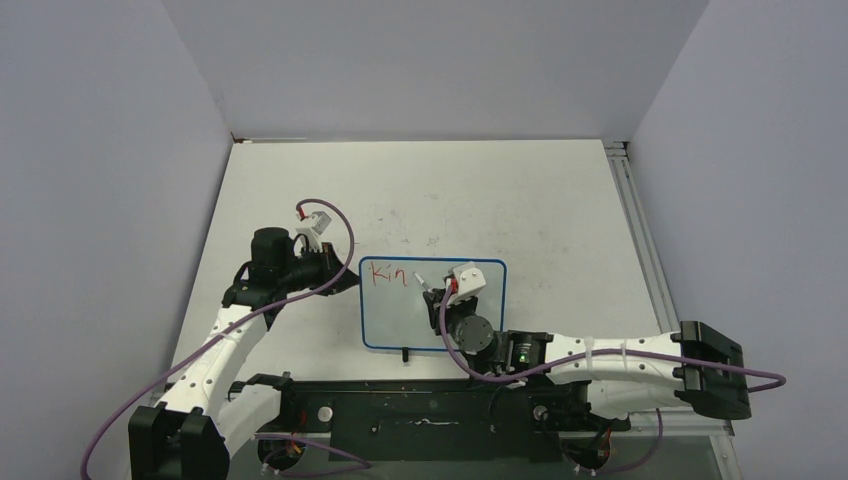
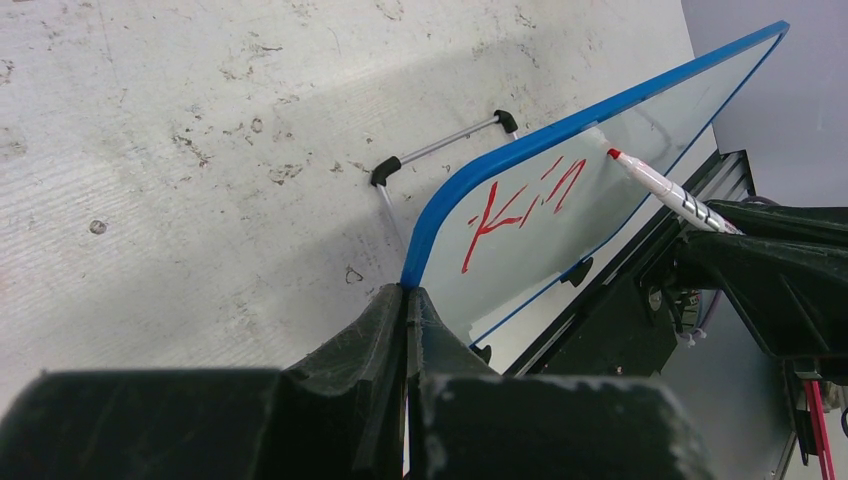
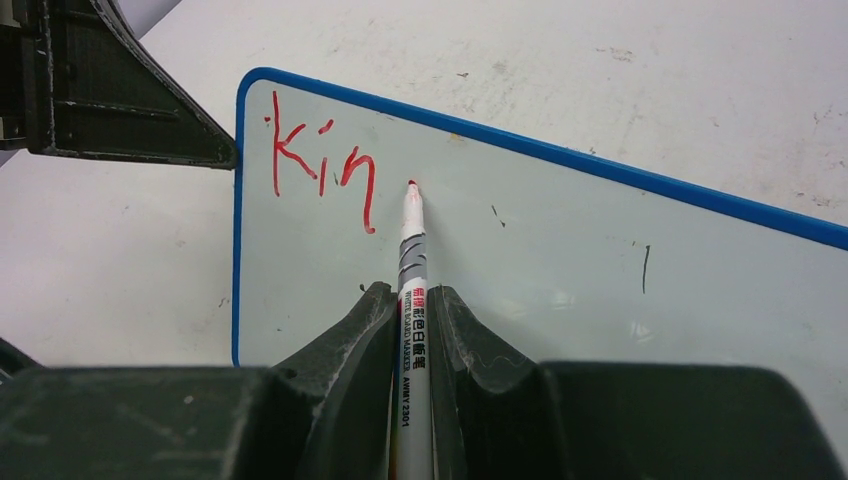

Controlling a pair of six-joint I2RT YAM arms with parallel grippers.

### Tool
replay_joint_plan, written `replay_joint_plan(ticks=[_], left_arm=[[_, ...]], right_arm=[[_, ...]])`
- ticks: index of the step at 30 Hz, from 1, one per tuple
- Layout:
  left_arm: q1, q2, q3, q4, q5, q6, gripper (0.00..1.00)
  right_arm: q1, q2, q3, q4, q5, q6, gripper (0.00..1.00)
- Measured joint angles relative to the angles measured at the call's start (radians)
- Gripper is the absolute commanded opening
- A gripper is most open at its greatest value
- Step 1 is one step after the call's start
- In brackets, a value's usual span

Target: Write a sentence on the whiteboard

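On the left, the left end effector point(image 2: 408, 296) is closed, its two fingers pinched together on the blue frame at the left edge of the whiteboard point(image 1: 400, 322), near the far corner. The whiteboard sits on the scuffed white table point(image 1: 530, 200), at the middle of the near half, between the two arms. Red letters point(image 3: 322, 165) reading "Kin" run along the board's far left corner. Just right of the "n", the red tip of a white marker point(image 3: 411, 250) meets the board surface. The right end effector point(image 3: 410, 296) grips the marker's barrel between its fingers, reaching in over the board's right half from the near right.
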Motion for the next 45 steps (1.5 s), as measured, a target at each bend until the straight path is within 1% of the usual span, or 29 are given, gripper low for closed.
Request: replay_joint_plan(ticks=[16,36,45], left_arm=[[0.0,0.0,0.0,-0.002,-0.006,0.0,0.0],[0.0,0.0,0.0,-0.002,-0.003,0.0,0.0],[-0.001,0.0,0.0,-0.002,-0.003,0.0,0.0]], right_arm=[[-0.017,0.035,0.008,0.03,-0.065,-0.005,0.05],[0.005,0.011,-0.011,-0.016,-0.053,0.049,0.05],[0.01,0.002,-0.013,-0.017,-0.026,0.04,0.05]])
